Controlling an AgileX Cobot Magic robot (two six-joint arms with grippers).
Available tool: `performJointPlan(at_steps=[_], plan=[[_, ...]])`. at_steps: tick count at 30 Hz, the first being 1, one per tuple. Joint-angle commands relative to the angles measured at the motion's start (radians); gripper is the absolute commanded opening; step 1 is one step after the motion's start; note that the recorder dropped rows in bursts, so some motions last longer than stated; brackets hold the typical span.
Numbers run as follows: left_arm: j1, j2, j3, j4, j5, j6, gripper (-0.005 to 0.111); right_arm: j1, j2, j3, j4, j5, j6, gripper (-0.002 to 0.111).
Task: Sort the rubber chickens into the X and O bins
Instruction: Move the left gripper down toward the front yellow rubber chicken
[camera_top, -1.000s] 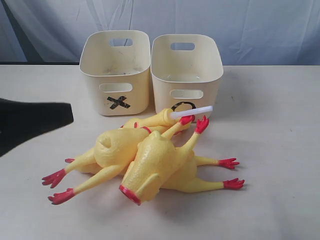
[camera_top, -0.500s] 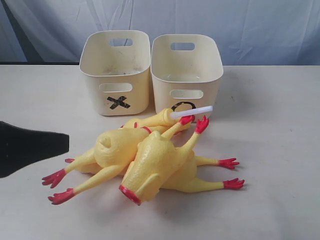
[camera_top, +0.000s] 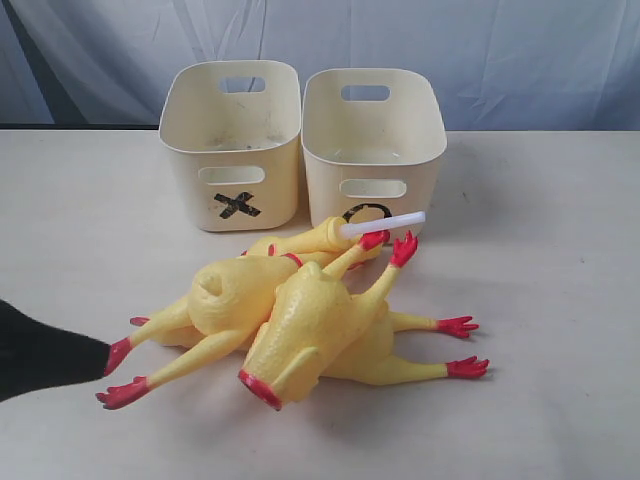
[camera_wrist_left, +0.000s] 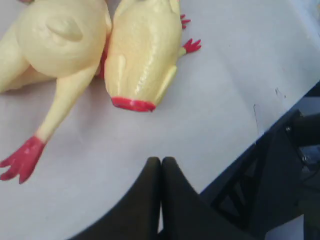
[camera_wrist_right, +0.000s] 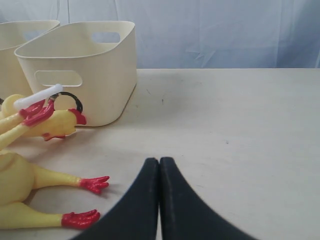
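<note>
The left claw (camera_wrist_left: 161, 164) is pinched fully closed on nothing, close to a red foot at the near-left edge of the pile of rubber chickens (camera_top: 310, 320). The right claw (camera_wrist_right: 159, 164) is likewise closed and empty, over bare surface apart from the pile. The yellow chickens lie heaped on the pale surface (camera_top: 540, 250) just in front of two cream tubs, the X bin (camera_top: 185, 190) on the left and the O bin (camera_top: 325, 195) on the right, with a pale blue cloth (camera_top: 500, 50) hanging behind.
</note>
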Motion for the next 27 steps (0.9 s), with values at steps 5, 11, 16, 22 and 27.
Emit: performJointPlan(at_steps=[5,11,16,22,27], plan=[[-0.222,-0.017,-0.010,0.045,-0.072,-0.142,0.000,-0.005,-0.006,0.002,0.000,-0.008,0.000,-0.001],[-0.407,0.006,-0.060,0.165,-0.207,-0.263,0.000,-0.005,-0.006,0.002,0.000,-0.008,0.000,-0.001],[-0.527,0.079,-0.084,0.282,-0.344,-0.274,0.000,-0.005,-0.006,0.002,0.000,-0.008,0.000,-0.001],[-0.631,0.211,-0.084,0.391,-0.453,-0.274,0.000,-0.005,-0.006,0.002,0.000,-0.008,0.000,-0.001],[-0.735,0.308,-0.084,0.466,-0.478,-0.272,0.000,-0.005,-0.006,0.002,0.000,-0.008,0.000,-0.001]])
